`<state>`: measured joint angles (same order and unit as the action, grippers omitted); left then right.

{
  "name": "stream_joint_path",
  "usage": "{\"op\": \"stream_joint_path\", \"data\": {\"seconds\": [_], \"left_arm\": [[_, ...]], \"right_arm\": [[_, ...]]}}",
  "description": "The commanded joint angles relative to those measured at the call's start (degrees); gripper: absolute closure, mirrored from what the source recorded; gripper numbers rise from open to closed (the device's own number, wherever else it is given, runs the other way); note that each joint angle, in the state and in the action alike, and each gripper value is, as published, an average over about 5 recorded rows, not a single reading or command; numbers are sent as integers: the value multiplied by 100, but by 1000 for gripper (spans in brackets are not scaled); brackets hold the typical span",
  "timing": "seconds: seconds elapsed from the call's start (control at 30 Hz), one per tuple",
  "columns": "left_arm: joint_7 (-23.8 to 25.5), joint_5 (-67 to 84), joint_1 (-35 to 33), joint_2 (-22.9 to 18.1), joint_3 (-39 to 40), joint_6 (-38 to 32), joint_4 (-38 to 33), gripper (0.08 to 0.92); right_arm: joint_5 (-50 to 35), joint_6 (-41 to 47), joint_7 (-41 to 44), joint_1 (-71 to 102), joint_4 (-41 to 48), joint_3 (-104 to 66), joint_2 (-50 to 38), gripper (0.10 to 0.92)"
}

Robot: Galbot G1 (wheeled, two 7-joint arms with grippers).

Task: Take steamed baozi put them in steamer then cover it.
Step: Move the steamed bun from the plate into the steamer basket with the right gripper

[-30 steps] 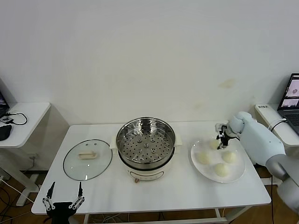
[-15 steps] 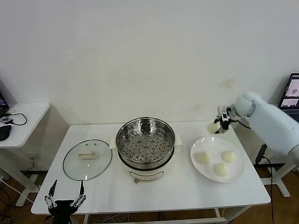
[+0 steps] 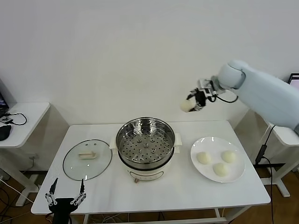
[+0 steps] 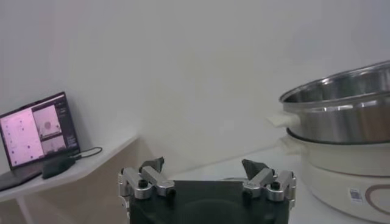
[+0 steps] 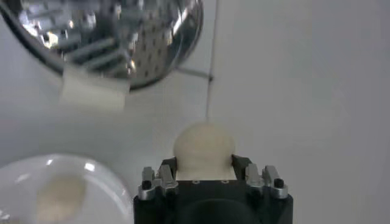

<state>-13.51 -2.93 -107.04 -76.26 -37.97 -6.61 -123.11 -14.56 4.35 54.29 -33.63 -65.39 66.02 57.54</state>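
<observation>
My right gripper [image 3: 193, 104] is shut on one pale baozi [image 3: 186, 106], held high in the air to the right of and above the steamer [image 3: 145, 142]. The right wrist view shows that baozi [image 5: 203, 148] pinched between the jaws, with the steamer's perforated tray [image 5: 109, 33] below. Three more baozi [image 3: 203, 158] lie on the white plate [image 3: 237, 176]. The glass cover [image 3: 87, 159] rests flat on the table left of the steamer. My left gripper [image 3: 65, 196] hangs open at the table's front left edge, holding nothing.
The steamer's tray is bare. A side table [image 3: 23, 116] with cables stands at far left. In the left wrist view a laptop [image 4: 39, 131] sits on that side table. A wall runs close behind the white table [image 3: 177, 186].
My right gripper has lifted one baozi off the plate and carried it up and leftwards towards the steamer. The left arm has not moved.
</observation>
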Motion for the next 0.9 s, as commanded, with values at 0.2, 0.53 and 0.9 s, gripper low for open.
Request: {"op": "stream_joint_path", "data": {"seconds": [0.2,0.53,0.9], "left_arm": [[12,130,29,25,-230,8,-21,177],[4,161,60,-40,-357,-3,-7,177],[0,165,86,-71,-418,-7,-13,177]], "right_arm": [[594,-1405,-401,-54,564,1092,1903,448],[2192,-2608,-861,591,1099,1140,2233,448],[3040,-3288,-1339,1051,1709,836,2462,448]]}}
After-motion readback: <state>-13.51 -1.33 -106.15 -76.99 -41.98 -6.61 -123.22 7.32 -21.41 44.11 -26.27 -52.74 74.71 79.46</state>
